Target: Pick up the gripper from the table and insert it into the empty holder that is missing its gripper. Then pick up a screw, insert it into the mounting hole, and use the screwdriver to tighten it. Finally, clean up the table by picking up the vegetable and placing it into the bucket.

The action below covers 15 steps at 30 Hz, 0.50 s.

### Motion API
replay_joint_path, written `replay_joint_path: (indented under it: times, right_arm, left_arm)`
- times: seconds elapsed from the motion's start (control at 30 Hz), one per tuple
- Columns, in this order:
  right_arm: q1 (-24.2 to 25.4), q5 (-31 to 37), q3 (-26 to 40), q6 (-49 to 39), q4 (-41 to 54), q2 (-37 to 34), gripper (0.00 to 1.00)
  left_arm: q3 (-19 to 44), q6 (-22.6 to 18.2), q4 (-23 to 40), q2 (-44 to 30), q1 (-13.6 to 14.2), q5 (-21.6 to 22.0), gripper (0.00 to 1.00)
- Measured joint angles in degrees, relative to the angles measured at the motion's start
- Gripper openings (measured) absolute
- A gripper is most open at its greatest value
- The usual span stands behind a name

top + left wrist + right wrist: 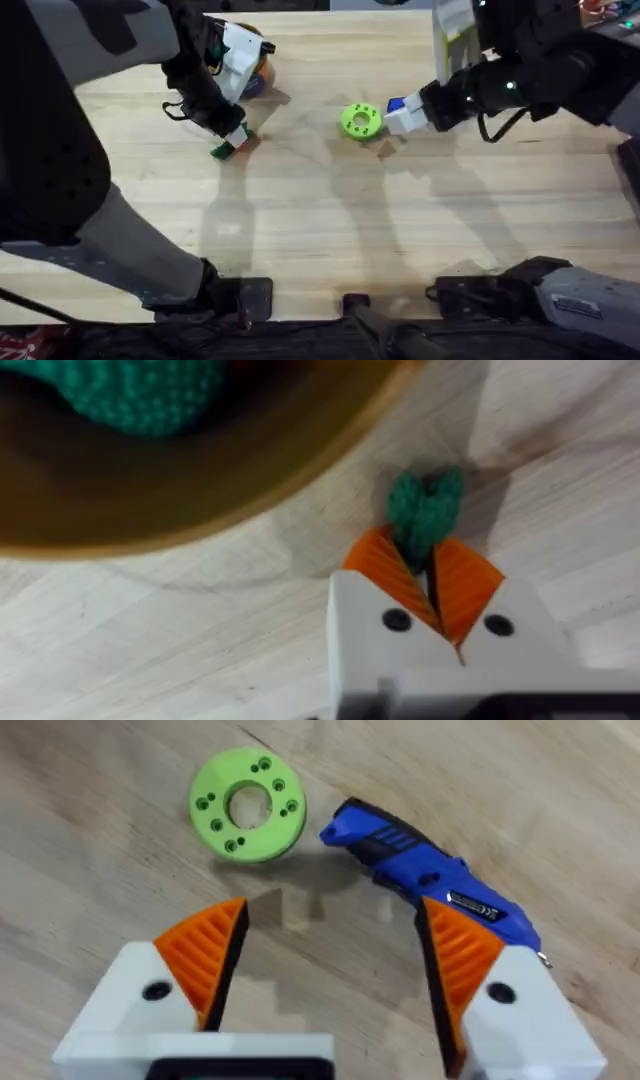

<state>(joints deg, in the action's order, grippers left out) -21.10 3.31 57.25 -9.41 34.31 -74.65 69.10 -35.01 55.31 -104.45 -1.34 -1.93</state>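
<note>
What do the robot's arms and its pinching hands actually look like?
Both arms are black with grey sections and thin black cables. The left gripper and right gripper have blocky white fingers, each with a dark round screw head, and orange ribbed pads on the inner faces. A small green light glows on the right arm.

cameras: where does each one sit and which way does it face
overhead: above the arm bases, looking down and forward at the table; both arms show.
left wrist: on the left gripper, shut on the vegetable beside the bucket.
right wrist: on the open right gripper, facing the screwdriver.
Shared by overhead and right wrist: the green ring.
</note>
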Motion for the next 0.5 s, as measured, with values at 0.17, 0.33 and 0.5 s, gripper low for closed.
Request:
replay_joint_path:
  times: [0.17, 0.33, 0.5]
  right_arm:
    - [0.0, 0.0, 0.0, 0.0, -0.1, 0.0, 0.964]
    - [0.0, 0.0, 0.0, 0.0, -0.1, 0.0, 0.964]
    - [0.0, 0.0, 0.0, 0.0, -0.1, 0.0, 0.964]
  left_arm:
    - [2.6, 1.7, 5.5, -1.2, 0.6, -0.5, 0.022]
    - [12.4, 3.0, 13.1, -2.1, 3.1, -2.5, 0.022]
    - [25.4, 4.8, 15.0, -2.0, 4.7, -3.3, 0.022]
